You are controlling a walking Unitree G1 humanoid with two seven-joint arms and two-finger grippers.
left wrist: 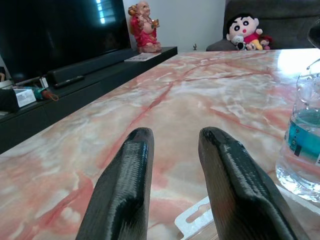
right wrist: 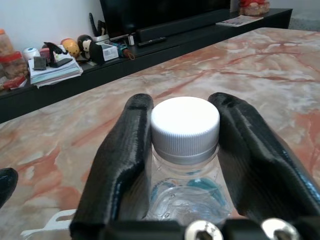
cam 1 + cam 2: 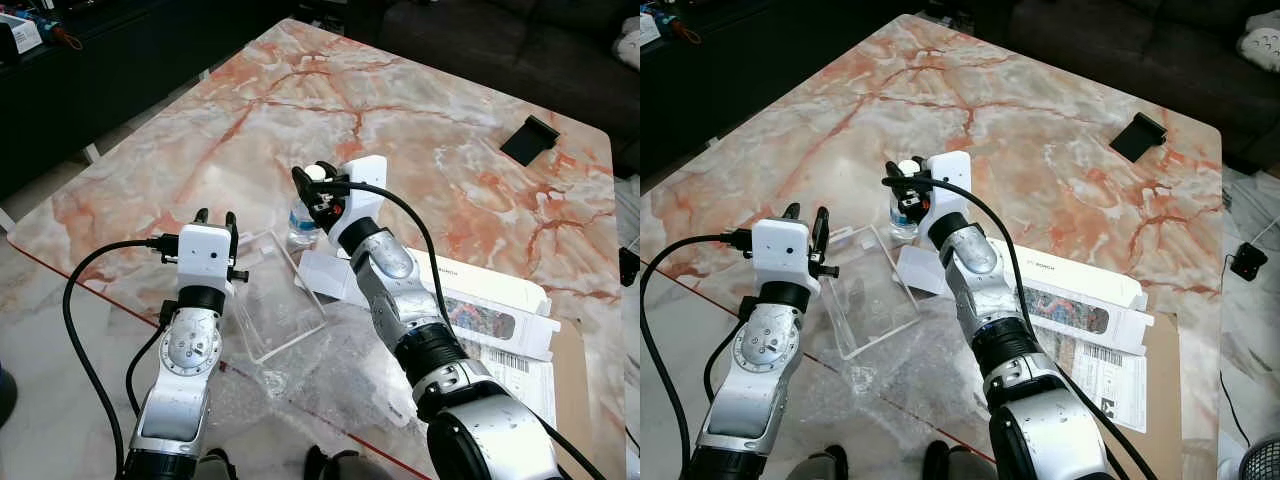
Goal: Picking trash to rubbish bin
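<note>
Right gripper (image 2: 184, 145) reaching forward, clenched around bottle (image 2: 186, 165) neck, left gripper (image 1: 175, 180) spread, hovering over table (image 3: 420, 120).

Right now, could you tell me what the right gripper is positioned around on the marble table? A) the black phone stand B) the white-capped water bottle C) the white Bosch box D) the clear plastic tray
B: in the right wrist view the right gripper has its two black fingers on either side of the water bottle just below its white cap, while the left gripper is open beside the clear plastic tray.
</note>
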